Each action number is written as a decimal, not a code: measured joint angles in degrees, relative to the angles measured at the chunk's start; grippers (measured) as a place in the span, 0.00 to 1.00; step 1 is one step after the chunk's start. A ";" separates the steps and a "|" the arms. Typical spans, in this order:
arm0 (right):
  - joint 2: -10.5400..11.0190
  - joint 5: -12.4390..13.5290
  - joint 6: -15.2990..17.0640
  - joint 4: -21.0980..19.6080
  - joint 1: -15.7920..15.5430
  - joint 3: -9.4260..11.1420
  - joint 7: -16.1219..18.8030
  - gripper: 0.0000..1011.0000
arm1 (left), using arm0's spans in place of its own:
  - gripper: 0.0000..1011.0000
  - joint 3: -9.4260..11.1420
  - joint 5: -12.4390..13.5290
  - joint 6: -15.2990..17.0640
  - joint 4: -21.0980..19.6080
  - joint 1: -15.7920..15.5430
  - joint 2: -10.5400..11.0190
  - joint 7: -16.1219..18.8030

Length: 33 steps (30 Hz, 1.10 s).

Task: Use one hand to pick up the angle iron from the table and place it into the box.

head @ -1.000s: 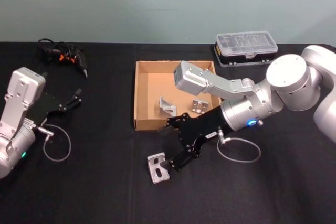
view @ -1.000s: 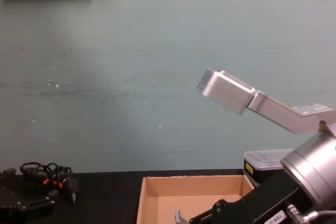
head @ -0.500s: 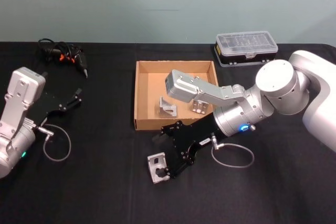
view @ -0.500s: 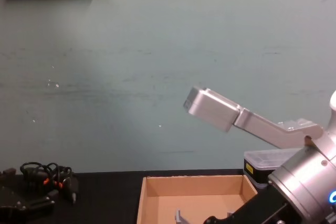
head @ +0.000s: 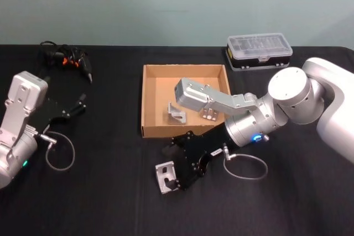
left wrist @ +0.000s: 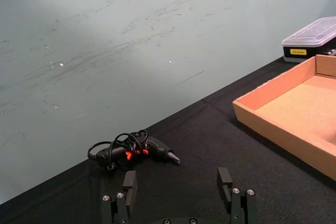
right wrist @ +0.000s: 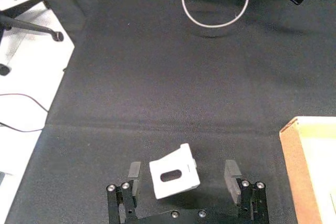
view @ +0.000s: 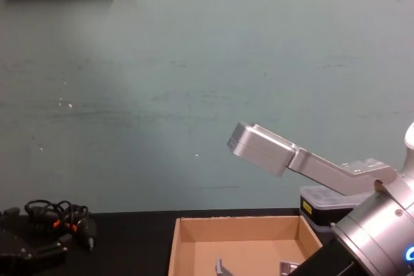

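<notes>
One silver angle iron (head: 165,176) lies on the black table (head: 105,197) just in front of the cardboard box (head: 145,103). My right gripper (head: 173,167) hangs low over it, open. In the right wrist view the angle iron (right wrist: 174,178) sits between the two spread fingers (right wrist: 134,173), touching neither. Two more angle irons (head: 176,113) (head: 209,114) lie inside the box, and the chest view shows the box (view: 187,237) from the side. My left gripper (head: 78,105) rests open at the far left; its wrist view shows its gripper (left wrist: 177,184) holding nothing.
A clear-lidded plastic case (head: 259,51) stands behind the box at the right. A black and orange power tool with its cable (head: 67,58) lies at the back left. Thin cable loops hang from each wrist (head: 60,151) (head: 246,164).
The right arm has come down slightly, its open fingers still straddling the angle iron on the table. The left arm has not moved.
</notes>
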 joint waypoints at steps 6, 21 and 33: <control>-0.27 0.10 -0.28 0.64 0.12 -0.18 -0.08 0.99 | 0.99 0.00 0.00 0.00 0.00 0.00 0.00 0.00; -0.88 0.23 -0.90 1.59 0.31 -0.39 -0.31 0.83 | 0.99 0.00 0.00 0.00 0.00 0.00 0.00 0.00; -0.88 0.18 -1.35 1.65 0.15 -0.31 -0.54 0.46 | 0.99 0.00 0.00 0.00 0.00 0.00 0.00 0.00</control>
